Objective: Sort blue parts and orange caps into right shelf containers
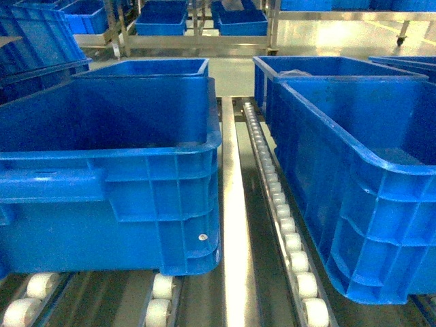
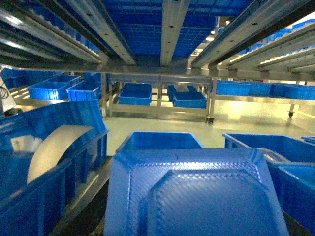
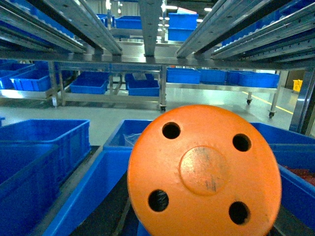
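Filling most of the right wrist view, an orange cap [image 3: 204, 172] sat directly in front of that camera: a round, domed disc with four holes around a raised centre boss. It looked like rigid moulded plastic, light and stiff, smooth enough to slip, so I judged the rim the safest place to pinch it, or a finger through a hole. Dark fingers showed low on both sides of it, so the right gripper seemed to hold it, and its closeness suggested so.

A blue part [image 2: 197, 191] similarly crowded the left wrist view, just ahead of that hand: a flat, textured panel with chamfered corners and a raised border. It read as thin, hard plastic, light but wide, likely to tip if gripped off-centre; an edge near the middle seemed best. The left gripper's jaws also showed low on both sides of the part, so it seemed to be held.

Beyond both hands stood the right shelf containers [image 1: 368, 184], ribbed blue crates on a roller lane [image 1: 286, 225], with the nearest one below and slightly right of the cap.

Only the wrist views showed the cap and part; the head view showed neither arm, just the crates, another crate [image 1: 116, 170] to the left, and the steel rail [image 1: 235, 225] between lanes. Only the left wrist view showed a pale curved sheet [image 2: 54, 147] in a crate off to that hand's left.
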Controlling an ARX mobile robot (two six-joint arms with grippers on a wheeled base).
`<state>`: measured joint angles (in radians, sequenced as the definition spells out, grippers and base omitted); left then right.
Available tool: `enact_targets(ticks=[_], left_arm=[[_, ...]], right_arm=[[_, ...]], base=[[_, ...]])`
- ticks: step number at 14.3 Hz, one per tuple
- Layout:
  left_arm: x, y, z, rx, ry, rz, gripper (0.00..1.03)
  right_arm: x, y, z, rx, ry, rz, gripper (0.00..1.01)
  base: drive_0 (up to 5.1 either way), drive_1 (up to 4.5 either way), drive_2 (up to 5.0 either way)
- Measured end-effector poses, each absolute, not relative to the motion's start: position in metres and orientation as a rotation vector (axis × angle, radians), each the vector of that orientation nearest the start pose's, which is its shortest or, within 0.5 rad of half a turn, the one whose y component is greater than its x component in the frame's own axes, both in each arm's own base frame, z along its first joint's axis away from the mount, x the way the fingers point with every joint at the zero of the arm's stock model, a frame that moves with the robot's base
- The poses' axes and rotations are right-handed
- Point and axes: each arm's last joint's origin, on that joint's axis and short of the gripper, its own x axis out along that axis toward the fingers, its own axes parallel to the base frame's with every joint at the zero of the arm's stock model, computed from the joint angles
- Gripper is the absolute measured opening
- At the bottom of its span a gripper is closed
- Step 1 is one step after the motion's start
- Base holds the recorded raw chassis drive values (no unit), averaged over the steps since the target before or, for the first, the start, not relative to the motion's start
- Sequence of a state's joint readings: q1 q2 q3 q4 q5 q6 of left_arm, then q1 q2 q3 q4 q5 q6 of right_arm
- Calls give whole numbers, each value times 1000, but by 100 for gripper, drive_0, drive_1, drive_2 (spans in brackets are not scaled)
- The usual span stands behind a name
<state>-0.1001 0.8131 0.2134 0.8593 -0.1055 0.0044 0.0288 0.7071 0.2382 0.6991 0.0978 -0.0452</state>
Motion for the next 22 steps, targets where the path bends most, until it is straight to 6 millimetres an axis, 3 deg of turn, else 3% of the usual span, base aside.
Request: enact_targets(ticks=[2,4,5,6,8,10,14,21,22], left_arm=[[241,-24,244,-10,-178,-21,43],[311,-34,226,-23,11,-12,43],[335,-38,227,-33,31,4,43],[346,-42,235,-46,2,7,44],[350,-46,246,-49,-33,-2,70],[347,-47,240,-49,-15,-8,96],[343,-43,230,-55,9,3,98],[326,-42,240,-107,-23,-5,98],[325,-42,242,-115,-31,-9,98]], right_arm=[[221,-8,246,-32,-129,-96,43],[279,-12,233,1,41,-80,43],[296,-12,233,9,59,-75,43],[308,-11,237,15,58,-86,53],[312,-8,240,16,58,-95,79],[314,-8,237,15,71,-94,100],[315,-8,235,5,74,-80,98],[316,-7,235,-50,69,-112,98],[314,-4,236,-39,14,-69,93]], base=[[0,0,0],[0,0,0],[0,0,0],[0,0,0],[0,0,0],[0,0,0],[0,0,0],[0,0,0],[0,0,0]])
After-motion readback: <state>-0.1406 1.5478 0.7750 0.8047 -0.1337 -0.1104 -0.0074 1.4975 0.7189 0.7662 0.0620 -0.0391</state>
